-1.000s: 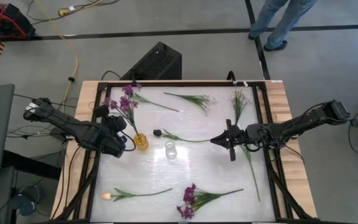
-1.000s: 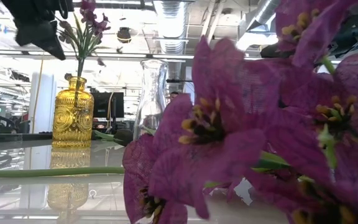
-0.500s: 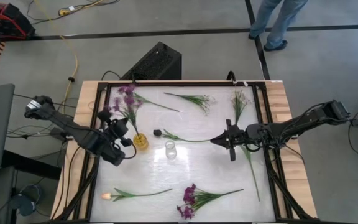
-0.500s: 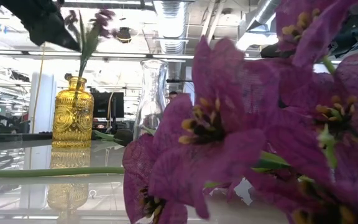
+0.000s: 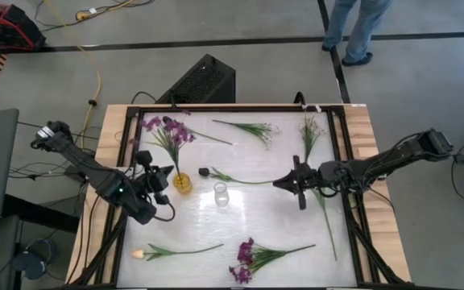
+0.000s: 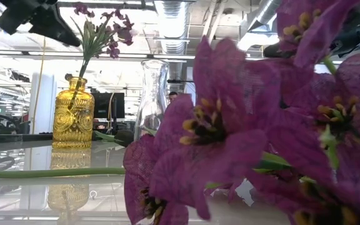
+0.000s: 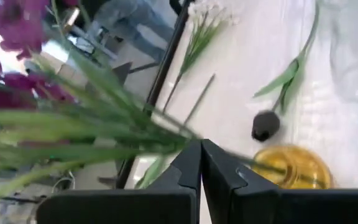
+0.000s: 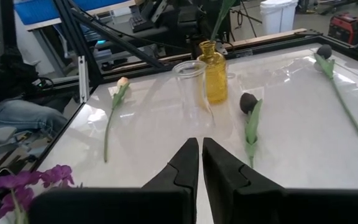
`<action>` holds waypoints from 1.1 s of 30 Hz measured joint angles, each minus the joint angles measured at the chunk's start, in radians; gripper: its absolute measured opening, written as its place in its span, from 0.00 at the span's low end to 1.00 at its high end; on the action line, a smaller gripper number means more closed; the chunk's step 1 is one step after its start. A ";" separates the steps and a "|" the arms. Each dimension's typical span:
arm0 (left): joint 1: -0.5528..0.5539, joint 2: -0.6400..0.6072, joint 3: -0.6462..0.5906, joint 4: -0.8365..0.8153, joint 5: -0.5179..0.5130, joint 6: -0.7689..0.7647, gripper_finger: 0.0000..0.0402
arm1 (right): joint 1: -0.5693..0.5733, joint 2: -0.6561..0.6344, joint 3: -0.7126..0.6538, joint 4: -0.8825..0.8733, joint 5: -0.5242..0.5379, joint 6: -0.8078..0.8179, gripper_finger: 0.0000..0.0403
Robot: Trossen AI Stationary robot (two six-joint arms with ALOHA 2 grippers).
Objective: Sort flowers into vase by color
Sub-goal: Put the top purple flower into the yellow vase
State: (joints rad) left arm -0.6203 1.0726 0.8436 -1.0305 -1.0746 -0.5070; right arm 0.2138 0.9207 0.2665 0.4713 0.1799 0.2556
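A purple sprig point(image 5: 167, 138) stands in the yellow vase point(image 5: 183, 184), leaning away from the left gripper point(image 5: 161, 180), which is seen shut and empty just beside it. The right gripper point(image 5: 297, 182) is held shut and empty over mid-surface. The dark bud point(image 5: 205, 171) lies between them, stem pointed at the right gripper; the left arm is judged nearer.

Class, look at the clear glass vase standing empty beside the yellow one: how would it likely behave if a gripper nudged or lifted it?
The clear glass vase is tall and narrow, so a push near its neck would probably tip it. It stands empty, so it is likely light and may slide on the glossy white table. Smooth glass could slip between the fingers and would probably break if dropped.
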 joint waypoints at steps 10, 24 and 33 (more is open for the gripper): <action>0.076 -0.011 -0.036 -0.215 0.040 -0.355 0.00 | 0.013 0.000 0.000 0.001 0.000 0.007 0.13; 0.263 -0.157 -0.240 0.170 0.036 -0.162 0.00 | 0.015 0.000 0.000 0.013 0.000 0.009 0.13; 0.360 -0.326 -0.349 0.513 0.105 0.134 0.00 | 0.016 0.000 0.000 0.016 0.000 0.008 0.13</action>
State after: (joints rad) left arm -0.2606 0.7471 0.4943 -0.5176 -0.9697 -0.3728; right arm 0.2298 0.9209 0.2665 0.4873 0.1802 0.2638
